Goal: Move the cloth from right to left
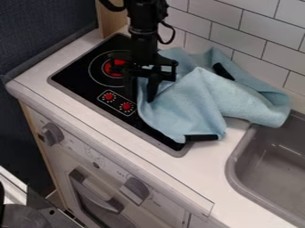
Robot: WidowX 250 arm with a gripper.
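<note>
The black gripper (142, 92) hangs over the stove at the left edge of the light blue cloth (205, 95). Its two fingers stand apart, one over the black stovetop and the other in front of the cloth, with a bit of the cloth's edge showing between them. The cloth lies crumpled across the right part of the stovetop (86, 84) and the counter behind it, and its right end reaches the sink's back corner. Two black patches show on it, one near the top and one at its front corner.
The grey sink (271, 162) is at the right. A white tiled wall (238, 26) runs behind the counter, and a wooden post (110, 20) stands at the back left. The white counter's front strip (119, 138) lies above the oven knobs.
</note>
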